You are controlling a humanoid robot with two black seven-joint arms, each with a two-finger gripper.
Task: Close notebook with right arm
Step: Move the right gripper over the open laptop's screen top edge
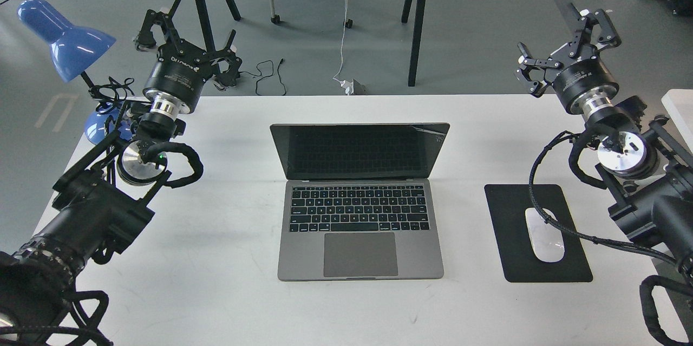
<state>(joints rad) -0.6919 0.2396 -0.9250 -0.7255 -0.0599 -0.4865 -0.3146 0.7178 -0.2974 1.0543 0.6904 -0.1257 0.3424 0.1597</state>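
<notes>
The space-grey notebook [360,210] lies open in the middle of the white table [227,292], its black screen upright and tilted back, keyboard and trackpad facing me. My right gripper [563,45] is open and empty, held above the table's far right corner, well to the right of the screen. My left gripper [184,37] is open and empty above the table's far left corner.
A black mouse pad [520,259] with a white mouse [544,235] lies right of the notebook, with the right arm's cable looping over it. A blue desk lamp [59,37] stands at the far left. Black table legs [417,21] stand behind on the floor.
</notes>
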